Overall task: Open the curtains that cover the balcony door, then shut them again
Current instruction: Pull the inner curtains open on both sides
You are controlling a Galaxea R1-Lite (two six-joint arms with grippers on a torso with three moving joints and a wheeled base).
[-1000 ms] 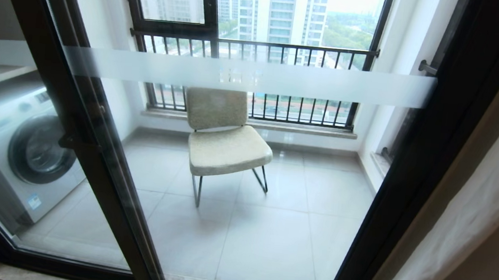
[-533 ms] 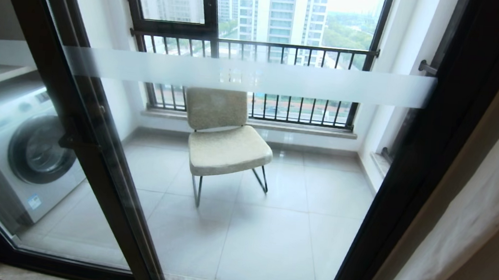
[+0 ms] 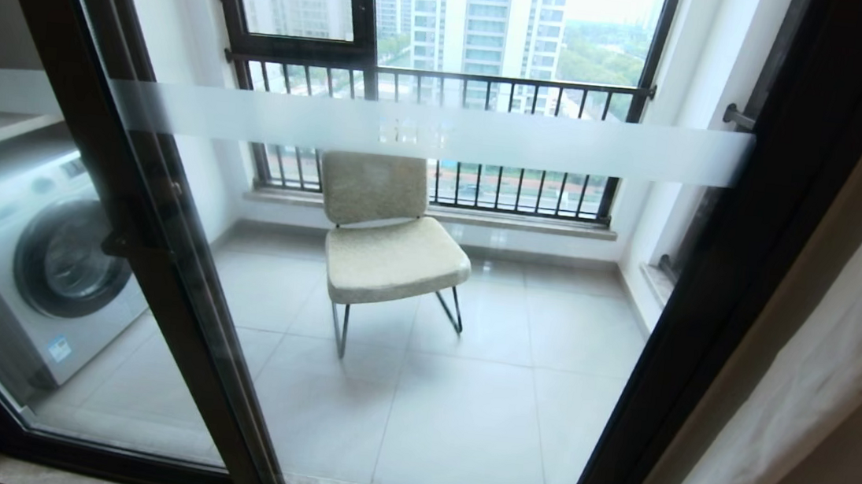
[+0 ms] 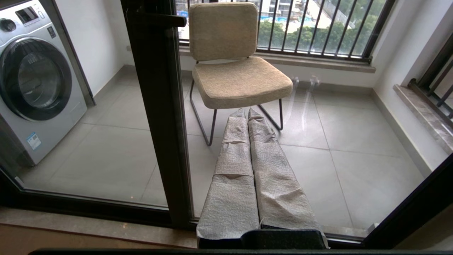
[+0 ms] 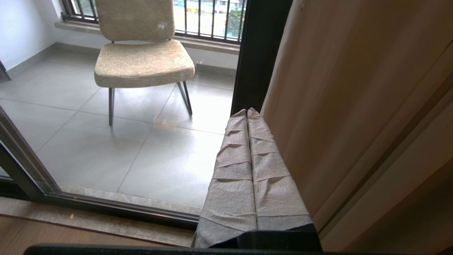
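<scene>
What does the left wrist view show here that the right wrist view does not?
Only the left wrist view shows the silver front-loading washing machine and the left gripper, its jaws shut and empty. Only the right wrist view shows the cream-beige woven curtain, gathered beside the right gripper, also shut and empty. Both show the beige upholstered chair behind the dark-framed glass balcony door.

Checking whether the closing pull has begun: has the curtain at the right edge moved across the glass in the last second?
No. In the head view the curtain stays bunched right of the balcony door frame, not covering the glass.
</scene>
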